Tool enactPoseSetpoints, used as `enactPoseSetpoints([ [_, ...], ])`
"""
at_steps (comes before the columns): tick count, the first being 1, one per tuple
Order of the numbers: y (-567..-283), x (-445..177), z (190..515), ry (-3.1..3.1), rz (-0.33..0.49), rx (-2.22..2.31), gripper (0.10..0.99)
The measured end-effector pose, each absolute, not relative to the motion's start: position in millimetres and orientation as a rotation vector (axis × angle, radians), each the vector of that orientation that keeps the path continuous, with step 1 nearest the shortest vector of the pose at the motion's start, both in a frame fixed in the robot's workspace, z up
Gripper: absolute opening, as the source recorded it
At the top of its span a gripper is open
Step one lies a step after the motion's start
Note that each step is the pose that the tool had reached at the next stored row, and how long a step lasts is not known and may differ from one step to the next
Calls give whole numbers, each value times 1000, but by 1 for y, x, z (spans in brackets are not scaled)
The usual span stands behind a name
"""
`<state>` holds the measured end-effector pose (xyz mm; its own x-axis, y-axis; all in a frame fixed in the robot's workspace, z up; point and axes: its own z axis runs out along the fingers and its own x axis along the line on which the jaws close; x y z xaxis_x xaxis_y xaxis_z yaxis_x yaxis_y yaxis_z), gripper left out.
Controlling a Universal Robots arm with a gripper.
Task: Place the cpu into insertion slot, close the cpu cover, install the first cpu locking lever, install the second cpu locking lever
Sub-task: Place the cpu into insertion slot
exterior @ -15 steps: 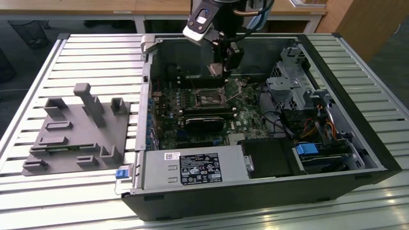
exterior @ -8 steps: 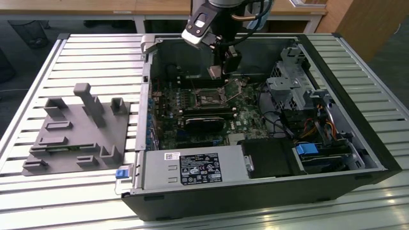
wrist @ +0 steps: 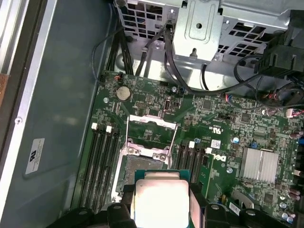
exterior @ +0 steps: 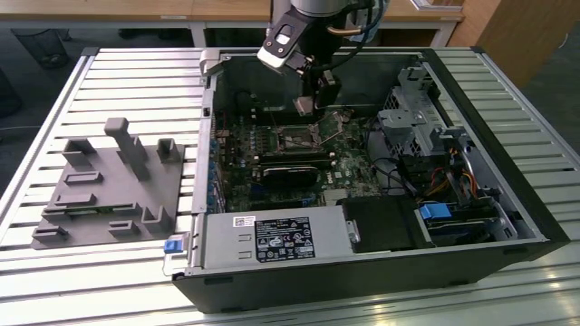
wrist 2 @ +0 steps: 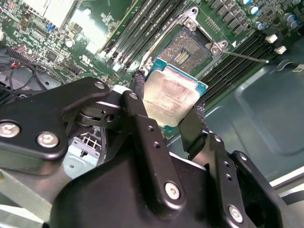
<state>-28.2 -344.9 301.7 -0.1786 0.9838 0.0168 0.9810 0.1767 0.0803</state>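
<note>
Inside the open computer case (exterior: 363, 282) on the slatted desk (exterior: 136, 75), the hand (wrist 2: 169, 96) hangs over the green board. Its two black fingers (wrist 2: 192, 126) are spread wide around the cpu (wrist 2: 173, 97), one on each side, and the chip's shiny grey top faces the camera in both wrist views. The cpu is up in the air, near the insertion slot (wrist 2: 187, 50) but not touching it. The slot is bare, so the chip is not in yet. The cpu cover (wrist: 152, 126) is swung up and away from the slot, which leaves room for the chip. A thin metal lever (wrist 2: 247, 56) sticks out beside the slot and does not look hooked down. So the work looks to be at its very first step: the chip is in the hand, close over its place. Setting it in, shutting the cover and fixing both levers are all still left to do.
</note>
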Motion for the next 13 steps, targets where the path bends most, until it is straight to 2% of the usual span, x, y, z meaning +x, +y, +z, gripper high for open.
enactPoseSetpoints([
  [13,-345,-28,295,2380,112,1988,537],
])
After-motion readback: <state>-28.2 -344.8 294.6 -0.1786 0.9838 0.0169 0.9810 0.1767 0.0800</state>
